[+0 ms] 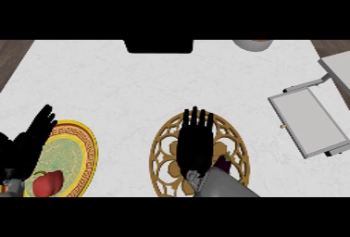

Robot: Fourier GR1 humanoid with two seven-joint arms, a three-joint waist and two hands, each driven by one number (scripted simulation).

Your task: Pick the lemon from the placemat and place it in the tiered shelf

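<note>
A round gold openwork placemat lies on the white counter at the lower middle. My right hand is spread flat over it, fingers straight and pointing away from me, and covers the mat's centre. No lemon shows; the hand may hide it. A small dark shape peeks out by the hand's right side. The grey tiered shelf stands at the right edge of the counter, well away from the hand. My left hand rests open at the left edge, fingers up.
Under the left hand lies a yellow-rimmed patterned plate with a red fruit on it. A black block and a pale bowl's rim sit at the counter's far edge.
</note>
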